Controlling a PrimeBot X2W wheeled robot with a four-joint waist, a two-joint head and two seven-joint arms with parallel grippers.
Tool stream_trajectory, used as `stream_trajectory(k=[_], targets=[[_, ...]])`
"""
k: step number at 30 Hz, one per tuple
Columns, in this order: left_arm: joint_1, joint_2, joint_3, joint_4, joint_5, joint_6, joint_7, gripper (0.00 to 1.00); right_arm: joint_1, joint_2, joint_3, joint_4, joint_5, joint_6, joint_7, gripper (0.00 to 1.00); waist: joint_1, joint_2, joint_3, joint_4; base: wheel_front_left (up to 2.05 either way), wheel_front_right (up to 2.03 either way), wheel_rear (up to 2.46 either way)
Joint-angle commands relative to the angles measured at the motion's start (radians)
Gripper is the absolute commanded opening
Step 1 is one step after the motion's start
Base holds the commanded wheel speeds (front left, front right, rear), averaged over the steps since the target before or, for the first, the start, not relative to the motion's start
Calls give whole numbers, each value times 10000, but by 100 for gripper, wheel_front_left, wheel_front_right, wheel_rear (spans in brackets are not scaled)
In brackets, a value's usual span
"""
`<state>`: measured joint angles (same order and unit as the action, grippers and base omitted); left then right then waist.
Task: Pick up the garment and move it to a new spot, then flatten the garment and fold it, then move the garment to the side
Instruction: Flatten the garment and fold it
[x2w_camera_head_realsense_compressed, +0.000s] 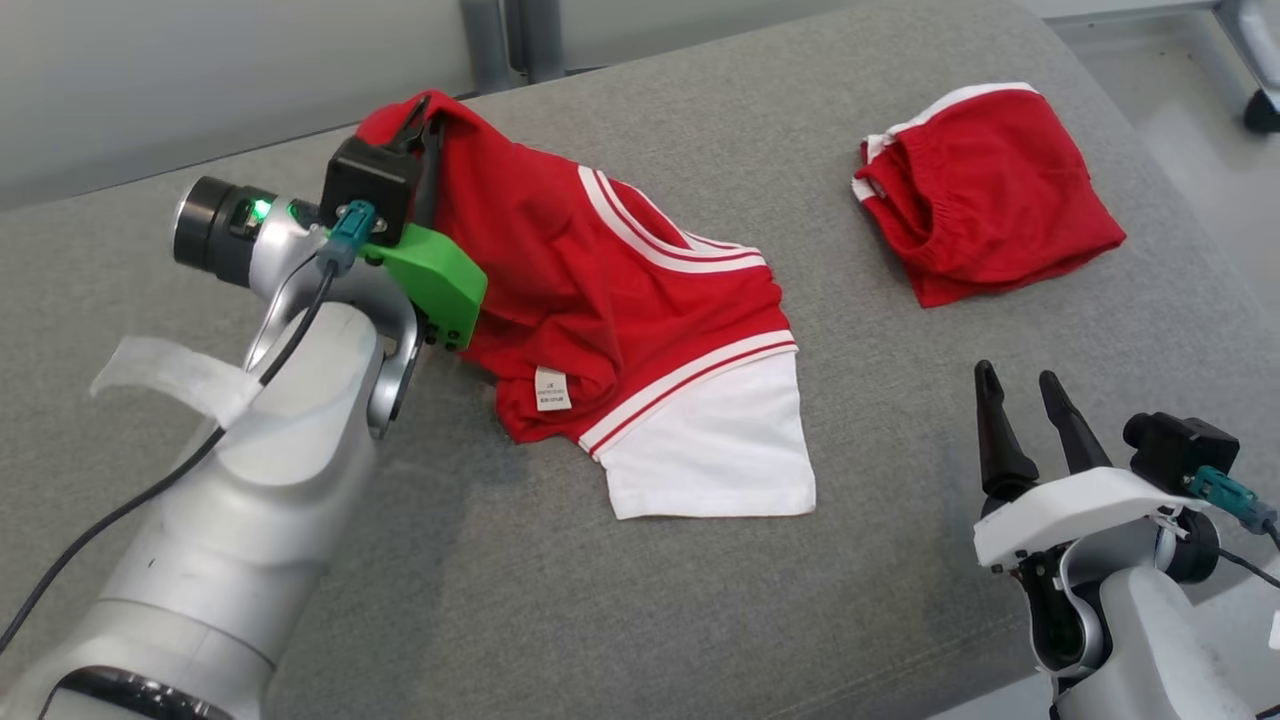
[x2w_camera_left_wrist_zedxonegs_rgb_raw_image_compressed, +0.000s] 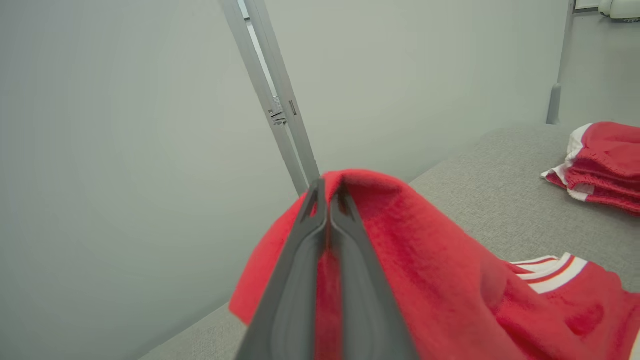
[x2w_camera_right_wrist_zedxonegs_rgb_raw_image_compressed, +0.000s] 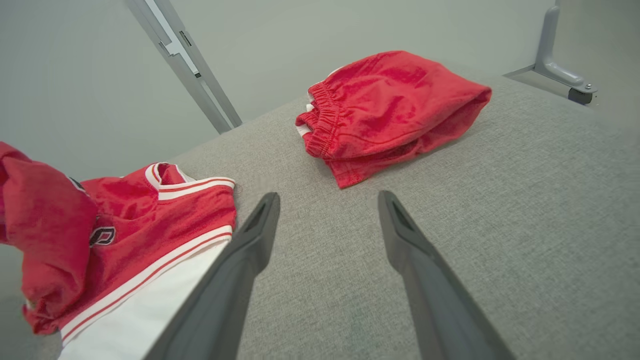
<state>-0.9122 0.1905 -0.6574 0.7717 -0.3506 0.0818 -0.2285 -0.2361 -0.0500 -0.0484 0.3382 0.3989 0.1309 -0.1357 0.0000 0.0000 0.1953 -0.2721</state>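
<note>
The robot's left hand pinches a raised fold of the red garment at the far left of a grey fabric-covered surface. Its two dark fingers are pressed together on the cloth. In the left wrist view, red fabric is caught between the closed fingers and drapes over and around their tips, with a pale wall and a slanting metal post behind. The rest of the garment trails down from the grip and lies rumpled on the surface toward the middle. Its white-and-red striped trim, a plain white panel at the near edge and a small white label all face up. A green bracket on the left wrist sits just beside the cloth. The right hand hovers at the lower right with its fingers spread wide, holding nothing and well apart from the garment. A pair of red shorts with an elastic waistband and white edging lies folded on the far right of the surface, apart from both hands.
</note>
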Motion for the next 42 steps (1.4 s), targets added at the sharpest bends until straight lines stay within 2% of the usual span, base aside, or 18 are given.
stream_trajectory(k=[1, 7, 11, 12, 13, 14, 20, 31, 37, 42], targets=[[-268, -173, -105, 194, 92, -103, 12, 0, -132, -11, 64, 60, 80, -4, -88, 100, 0, 0, 486, -603, 0, 0, 0], [-881, -628, -470, 1524, 188, -465, 84, 0, -430, -4, 534, 375, 468, -3, -394, 100, 0, 0, 909, -1372, 0, 0, 0], [-1251, -720, -612, 2415, 254, -564, 115, 0, -610, -9, 851, 613, 699, -4, -605, 100, 0, 0, 1153, -1721, 0, 0, 0], [-1346, -710, -621, 2592, 262, -560, 75, 26, -629, -8, 893, 675, 745, -4, -660, 100, 0, 0, 1207, -1756, 0, 0, 0], [-1423, -688, -625, 2750, 267, -555, 43, 61, -642, -6, 921, 739, 772, -3, -714, 100, 0, 0, 1253, -1773, 0, 0, 0], [-1484, -660, -614, 2903, 262, -547, 11, 100, -661, -6, 928, 802, 802, -3, -770, 100, 0, 0, 1278, -1771, 0, 0, 0], [-1753, -645, -491, 3335, 47, -705, -179, 100, -652, -9, 737, 1112, 745, -3, -981, 100, 0, 0, 1225, -1444, 0, 0, 0], [-823, -1117, -271, 3099, -622, -1118, -341, 100, -410, -17, 347, 1289, 284, -3, -871, 100, 0, 0, 274, 435, 0, 0, 0], [129, -1334, -351, 3076, -1133, -1365, 137, 100, -242, -23, 265, 1143, 127, -4, -641, 100, 0, 0, -88, 1017, 0, 0, 0], [849, -1377, -391, 2807, -1757, -1678, 914, 100, -93, -21, 246, 995, 56, -4, -482, 100, 0, 0, -214, 1126, 0, 0, 0]])
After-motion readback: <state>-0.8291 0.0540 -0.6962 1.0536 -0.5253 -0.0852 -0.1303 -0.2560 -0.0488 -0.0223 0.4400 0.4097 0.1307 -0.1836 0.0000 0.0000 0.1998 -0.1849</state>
